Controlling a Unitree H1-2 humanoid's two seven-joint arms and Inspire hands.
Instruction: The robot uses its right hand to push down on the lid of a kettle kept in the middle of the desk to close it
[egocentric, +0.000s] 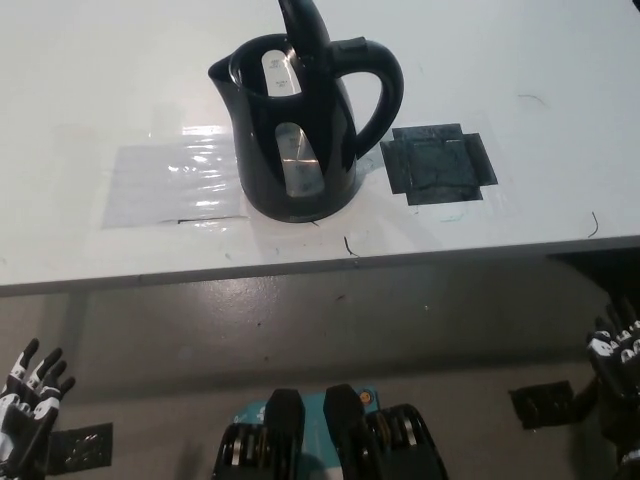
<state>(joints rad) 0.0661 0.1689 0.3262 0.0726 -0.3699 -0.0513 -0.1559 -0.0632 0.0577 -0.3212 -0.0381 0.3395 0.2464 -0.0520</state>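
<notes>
A black electric kettle (295, 130) stands upright on the white desk (520, 60), near its front edge and about mid-width. Its lid (305, 35) is raised, standing up over the open mouth, and the handle (380, 95) points to the picture's right. My black right hand (618, 365) hangs low at the right edge, below the desk's front edge and well away from the kettle, with fingers apart and nothing in it. My white left hand (28, 400) rests at the lower left, also below the desk, fingers spread and holding nothing.
A clear plastic sheet (170, 185) lies taped on the desk left of the kettle. A patch of black tape (438, 165) sits to the kettle's right. The desk's front edge (320, 270) runs across the picture, with grey floor (300, 330) below it.
</notes>
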